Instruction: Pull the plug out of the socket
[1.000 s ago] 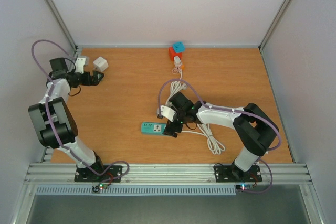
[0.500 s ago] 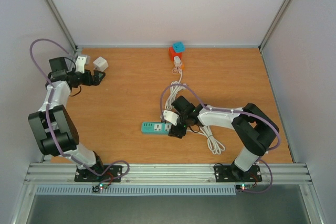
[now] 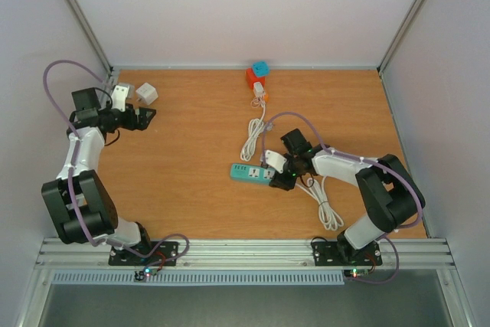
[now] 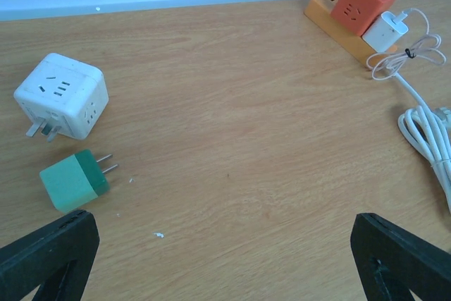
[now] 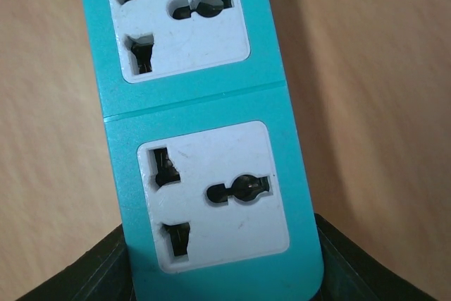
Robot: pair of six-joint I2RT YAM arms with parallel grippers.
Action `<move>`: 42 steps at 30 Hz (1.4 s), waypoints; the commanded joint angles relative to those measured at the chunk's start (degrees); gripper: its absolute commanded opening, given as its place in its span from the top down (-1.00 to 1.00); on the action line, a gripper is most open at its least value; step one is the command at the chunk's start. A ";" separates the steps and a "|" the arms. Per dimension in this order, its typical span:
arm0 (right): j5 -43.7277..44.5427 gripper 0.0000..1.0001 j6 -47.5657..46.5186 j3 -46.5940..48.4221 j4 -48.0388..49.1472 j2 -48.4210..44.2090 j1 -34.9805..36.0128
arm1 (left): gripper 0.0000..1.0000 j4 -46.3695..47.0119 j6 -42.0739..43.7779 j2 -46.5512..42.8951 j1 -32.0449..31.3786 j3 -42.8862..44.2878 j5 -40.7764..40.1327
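Observation:
A teal power strip (image 3: 249, 173) lies mid-table. My right gripper (image 3: 272, 174) is shut on its right end. In the right wrist view the strip (image 5: 204, 139) fills the frame, with a black finger (image 5: 84, 276) on one side and the other finger (image 5: 366, 266) opposite. Both sockets shown there hold no plug. A small green plug (image 4: 72, 180) lies loose beside a white cube socket (image 4: 62, 95). My left gripper (image 4: 225, 259) stands open just short of them, holding nothing. In the top view it (image 3: 145, 116) is at the back left.
At the back an orange strip (image 4: 338, 22) carries a red cube (image 3: 253, 76), a blue cube (image 3: 261, 68) and a white charger (image 4: 387, 29). The charger's coiled white cable (image 3: 253, 139) runs forward. Another white cable (image 3: 325, 204) loops near the right arm.
My right gripper has closed on the teal strip and dragged it to the right and slightly back. The left gripper has stayed open and barely shifted.

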 commanded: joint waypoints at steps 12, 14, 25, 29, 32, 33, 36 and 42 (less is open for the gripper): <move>-2.62 0.24 -17.66 1.47 -5.67 0.79 -24.73 | -0.99 -2.64 5.15 -4.53 -3.22 -0.98 -0.98; -3.71 0.24 -19.33 3.15 -6.44 2.04 -28.15 | -0.99 -3.77 6.04 -5.10 -3.98 -0.84 -1.48; -5.70 0.25 -26.74 11.96 -9.78 9.60 -43.48 | -0.99 -6.64 8.97 -5.83 -5.66 0.31 -4.60; -5.99 0.25 -27.83 15.49 -10.33 12.32 -47.57 | -0.99 -5.88 7.97 -5.59 -5.70 0.61 -5.48; -5.92 0.25 -28.91 18.07 -11.08 14.33 -50.29 | -0.99 -5.96 7.73 -5.15 -5.70 1.14 -5.70; -5.90 0.25 -29.38 18.94 -11.27 14.94 -51.17 | -0.99 -5.98 7.65 -5.05 -5.70 1.26 -5.62; -5.48 0.25 -30.49 22.60 -11.98 17.16 -53.83 | -0.99 -5.74 7.50 -4.72 -5.75 1.38 -5.38; -4.21 0.25 -30.88 33.37 -14.81 24.29 -57.67 | -0.99 -6.96 8.30 -4.71 -5.70 1.27 -5.80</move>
